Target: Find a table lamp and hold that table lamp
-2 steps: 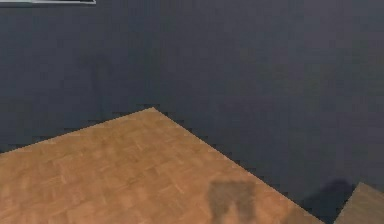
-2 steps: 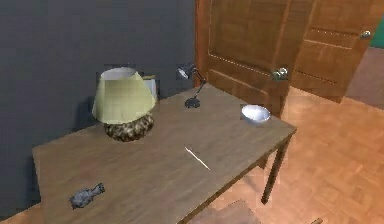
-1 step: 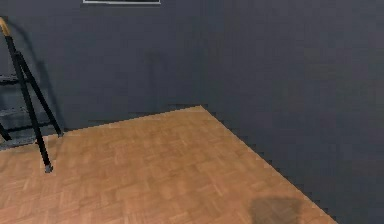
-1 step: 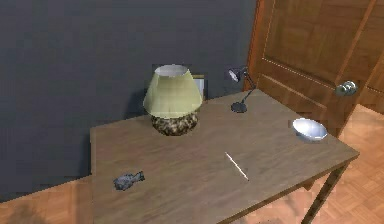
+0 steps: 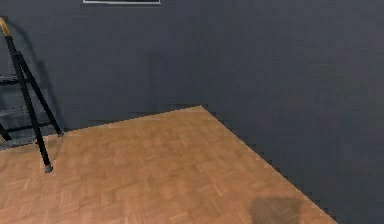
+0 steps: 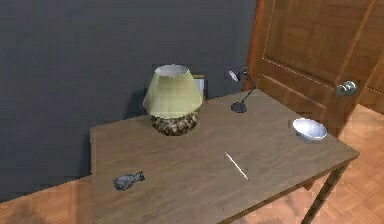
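The table lamp (image 6: 172, 100) stands upright on a wooden desk (image 6: 270, 160), at the back of the top near the dark grey wall (image 6: 70, 60). It has a pale yellow-green shade and a squat, mottled brown base.

Just behind the table lamp, toward the arm side view's right, a small light frame (image 6: 201, 84) peeks out past the shade. Farther from the table lamp on that same side is a small dark gooseneck lamp (image 6: 238, 90), and beyond it, well apart from the table lamp, a silvery bowl (image 6: 309, 128). In front of the table lamp and to its right a thin pale stick (image 6: 236, 166) lies flat. In front and to its left, near the desk's left edge, lies a small dark grey lump (image 6: 128, 181) too small to name. Past the desk, on the bowl's side of the table lamp, is a brown panelled door (image 6: 310, 50) with a metal knob (image 6: 346, 88).

The hand's state cannot be told.

In the forward view a dark folding ladder (image 5: 28, 95) stands on a wood floor (image 5: 150, 170).
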{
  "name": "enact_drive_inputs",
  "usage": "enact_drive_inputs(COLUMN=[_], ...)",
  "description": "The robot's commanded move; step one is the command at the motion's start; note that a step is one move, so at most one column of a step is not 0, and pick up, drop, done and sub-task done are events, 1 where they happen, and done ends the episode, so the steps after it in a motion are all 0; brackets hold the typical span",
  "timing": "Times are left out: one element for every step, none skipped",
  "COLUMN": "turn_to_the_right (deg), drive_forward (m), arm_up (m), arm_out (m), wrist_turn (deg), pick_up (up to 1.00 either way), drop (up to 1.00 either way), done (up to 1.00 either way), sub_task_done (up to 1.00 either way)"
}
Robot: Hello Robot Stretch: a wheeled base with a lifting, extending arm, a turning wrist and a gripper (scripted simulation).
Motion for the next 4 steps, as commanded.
enact_drive_inputs(turn_to_the_right=[0.0,0.0,0.0,0.0], drive_forward=[0.00,0.00,0.00,0.00], arm_up=[0.38,0.00,0.00,0.00], arm_out=[0.00,0.46,0.00,0.00], wrist_turn=[0.0,0.0,45.0,45.0], pick_up=[0.00,0.00,0.00,0.00], drop=[0.00,0.00,0.00,0.00], done=[0.00,0.00,0.00,0.00], sub_task_done=[0.00,0.00,0.00,0.00])
